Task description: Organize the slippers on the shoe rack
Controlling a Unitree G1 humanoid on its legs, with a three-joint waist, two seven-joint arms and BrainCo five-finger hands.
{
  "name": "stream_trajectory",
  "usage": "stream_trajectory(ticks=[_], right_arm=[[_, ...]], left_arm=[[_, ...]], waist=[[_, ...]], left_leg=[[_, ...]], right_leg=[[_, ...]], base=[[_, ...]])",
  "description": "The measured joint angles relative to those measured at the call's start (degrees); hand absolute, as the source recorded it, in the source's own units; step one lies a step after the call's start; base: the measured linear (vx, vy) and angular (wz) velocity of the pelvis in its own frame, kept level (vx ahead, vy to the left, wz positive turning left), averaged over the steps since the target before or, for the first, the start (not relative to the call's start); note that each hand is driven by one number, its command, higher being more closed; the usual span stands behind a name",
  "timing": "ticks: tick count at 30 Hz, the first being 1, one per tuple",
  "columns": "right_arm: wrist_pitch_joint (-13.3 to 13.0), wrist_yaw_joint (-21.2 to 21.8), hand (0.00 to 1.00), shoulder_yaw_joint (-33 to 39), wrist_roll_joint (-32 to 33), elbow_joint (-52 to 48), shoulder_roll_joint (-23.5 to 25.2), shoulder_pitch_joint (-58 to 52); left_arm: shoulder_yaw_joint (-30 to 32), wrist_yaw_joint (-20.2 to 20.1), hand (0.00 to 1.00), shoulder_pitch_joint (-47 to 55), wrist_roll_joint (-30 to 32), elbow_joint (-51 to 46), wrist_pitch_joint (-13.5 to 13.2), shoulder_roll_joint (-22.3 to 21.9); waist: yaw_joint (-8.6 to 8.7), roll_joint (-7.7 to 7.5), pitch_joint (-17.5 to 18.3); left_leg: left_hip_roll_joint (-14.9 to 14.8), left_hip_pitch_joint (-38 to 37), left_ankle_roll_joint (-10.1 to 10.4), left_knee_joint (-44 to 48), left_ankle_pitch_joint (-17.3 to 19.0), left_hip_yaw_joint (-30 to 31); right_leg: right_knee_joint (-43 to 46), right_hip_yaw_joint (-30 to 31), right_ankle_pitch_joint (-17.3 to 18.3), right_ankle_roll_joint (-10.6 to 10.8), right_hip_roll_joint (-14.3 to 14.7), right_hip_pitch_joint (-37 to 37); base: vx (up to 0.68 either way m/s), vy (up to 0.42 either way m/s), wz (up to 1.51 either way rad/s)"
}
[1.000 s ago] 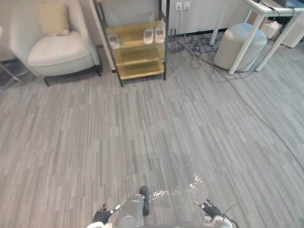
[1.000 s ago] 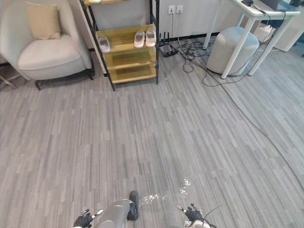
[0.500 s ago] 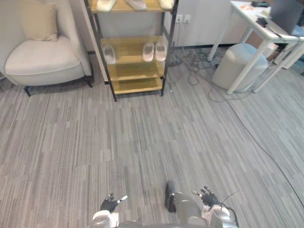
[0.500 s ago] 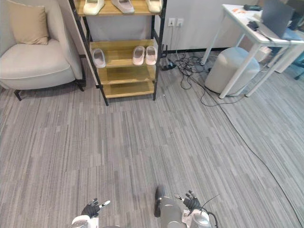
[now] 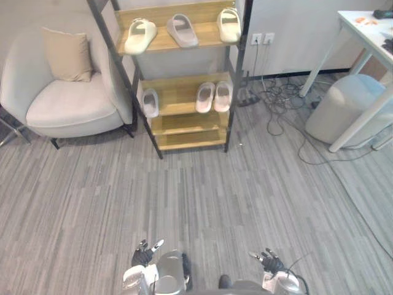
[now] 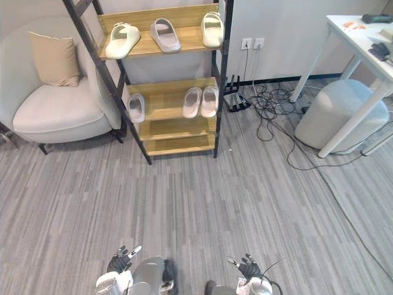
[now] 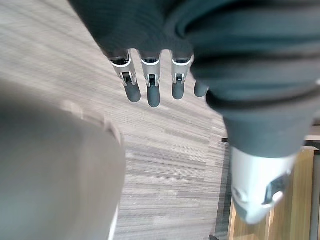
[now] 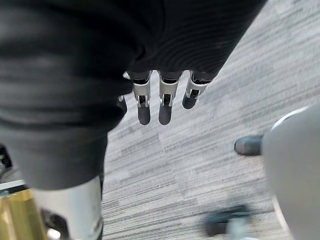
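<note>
Nearest, the left hand (image 5: 145,252) and right hand (image 5: 268,260) hang low, fingers straight and spread, holding nothing. Grey floor (image 5: 184,203) lies beyond. Farthest, the shoe rack (image 5: 187,121) carries the slippers (image 5: 182,30): three unevenly on top, three below. Judged stage: approach. Next move calls for closing in and reaching.

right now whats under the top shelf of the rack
A shelf with one slipper at its left and a pair at its right. Two lower shelves look bare in front; their backs are covered.
</note>
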State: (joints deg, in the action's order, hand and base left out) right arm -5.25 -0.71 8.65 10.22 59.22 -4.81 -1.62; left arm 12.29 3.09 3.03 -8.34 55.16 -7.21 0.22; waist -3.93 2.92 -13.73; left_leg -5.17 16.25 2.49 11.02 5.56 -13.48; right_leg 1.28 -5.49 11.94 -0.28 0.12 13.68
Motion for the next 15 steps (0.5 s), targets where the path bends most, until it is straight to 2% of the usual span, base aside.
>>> stream_trajectory(ticks=[1,2,3,4,5,6,7,8,9,11,13,14,15], right_arm=[[0.1,-0.1,0.0,0.0,0.0,0.5,0.2,-0.3],[0.1,-0.1,0.0,0.0,-0.1,0.7,0.7,-1.3],[0.0,0.0,0.0,-0.2,-0.1,1.4,1.9,-2.0],[0.0,0.1,0.0,-0.1,-0.3,1.3,2.0,-2.0],[-0.2,0.3,0.0,-0.1,-0.2,1.3,2.1,-2.0],[-0.2,0.6,0.0,0.1,0.0,1.4,2.7,-2.2],[-0.3,0.6,0.0,0.1,-0.1,1.3,2.8,-2.2],[-0.4,0.7,0.0,0.1,-0.1,1.0,2.4,-2.1],[-0.6,0.8,0.0,0.1,-0.1,0.5,2.2,-2.2],[-1.1,0.8,0.0,0.1,-0.2,0.2,2.2,-2.1],[-1.3,0.9,0.0,0.1,-0.2,0.2,1.7,-1.1],[-1.3,0.9,0.0,0.1,-0.1,0.2,1.4,-0.6],[-1.4,0.9,0.0,0.2,0.0,0.2,1.3,-0.5]], left_arm=[[0.2,-0.2,0.0,0.1,-0.3,0.1,0.0,0.2],[0.3,-0.6,0.0,0.5,-0.4,0.0,0.0,0.7],[-0.2,-0.8,0.0,0.5,-0.2,0.9,0.1,1.6],[-0.4,-0.8,0.0,0.4,-0.2,1.1,0.1,1.9],[-0.6,-0.9,0.0,0.3,-0.3,1.9,0.2,2.7],[-1.9,-0.8,0.0,-0.2,-0.2,2.9,0.5,3.8],[-2.3,-0.8,0.0,-0.2,-0.2,2.9,0.6,4.1],[-3.2,-0.7,0.0,-0.3,-0.2,4.0,1.3,4.4],[-4.0,-0.7,0.0,-0.4,-0.1,4.5,1.4,4.4],[-5.0,-0.7,0.0,-0.4,0.3,5.2,1.5,4.3],[-5.2,-0.7,0.0,-0.7,0.4,5.2,1.5,3.9],[-5.6,-0.7,0.0,-0.6,0.4,5.2,1.5,3.8],[-5.6,-0.7,0.0,-0.5,0.4,5.2,1.5,3.8]], waist=[[-0.24,-0.43,0.6],[-0.5,-1.91,2.7],[-0.74,-4.12,4.7],[-0.65,-4.43,4.8],[-0.38,-5.26,4.7],[0.6,-6.36,4.3],[0.79,-6.42,4.2],[1.35,-6.34,4.0],[1.46,-5.78,3.5],[1.89,-5.36,3.6],[2.15,-4.37,3.0],[2.32,-3.91,2.7],[2.36,-3.98,2.6]], left_leg=[[0.0,0.6,-2.5,1.9,-2.5,0.5],[1.2,1.5,-4.0,5.0,-4.1,0.2],[3.0,0.3,-5.1,6.7,-2.3,-1.2],[3.2,-0.2,-4.9,6.6,-1.8,-1.5],[4.2,-2.3,-5.4,6.5,-0.8,-1.5],[6.4,-6.2,-5.8,5.7,1.4,-0.5],[6.7,-7.0,-6.0,5.4,1.9,-0.3],[7.8,-12.3,-6.2,3.9,3.9,0.7],[8.1,-16.9,-6.1,1.9,4.9,1.6],[8.0,-23.3,-6.0,-2.9,5.1,3.2],[6.4,-26.7,-4.9,-5.5,5.8,4.8],[5.5,-27.9,-3.5,-6.2,6.6,5.2],[5.3,-28.5,-2.8,-6.3,7.0,5.5]], right_leg=[[1.3,0.5,2.4,1.0,-0.5,0.9],[4.2,1.3,5.3,2.4,-2.2,0.7],[16.8,3.2,7.6,4.6,-4.7,-3.9],[20.2,3.6,7.4,5.0,-5.2,-5.2],[30.8,4.6,5.7,7.7,-6.1,-9.0],[44.4,5.0,3.0,10.0,-7.6,-13.2],[46.8,4.7,3.0,9.8,-7.9,-13.9],[54.0,2.1,3.2,8.2,-9.2,-16.2],[55.4,-0.2,4.2,6.4,-9.6,-17.3],[51.2,-5.6,6.2,3.6,-9.5,-21.1],[37.7,-7.6,6.4,3.0,-6.6,-25.9],[24.9,-6.8,2.0,2.8,-4.0,-27.8],[20.0,-5.7,-0.8,2.5,-3.1,-28.1]], base=[[0.59,0.23,-0.23],[0.74,0.239,-0.36],[0.62,0.182,-0.31],[0.63,0.209,-0.23],[0.62,0.246,0.19],[0.61,0.24,0.27],[0.61,0.192,0.46],[0.59,0.154,0.36],[0.59,0.14,0.5],[0.6,0.076,0.51],[0.65,-0.001,0.5],[0.42,-0.033,0.4],[0.51,-0.078,0.43]])
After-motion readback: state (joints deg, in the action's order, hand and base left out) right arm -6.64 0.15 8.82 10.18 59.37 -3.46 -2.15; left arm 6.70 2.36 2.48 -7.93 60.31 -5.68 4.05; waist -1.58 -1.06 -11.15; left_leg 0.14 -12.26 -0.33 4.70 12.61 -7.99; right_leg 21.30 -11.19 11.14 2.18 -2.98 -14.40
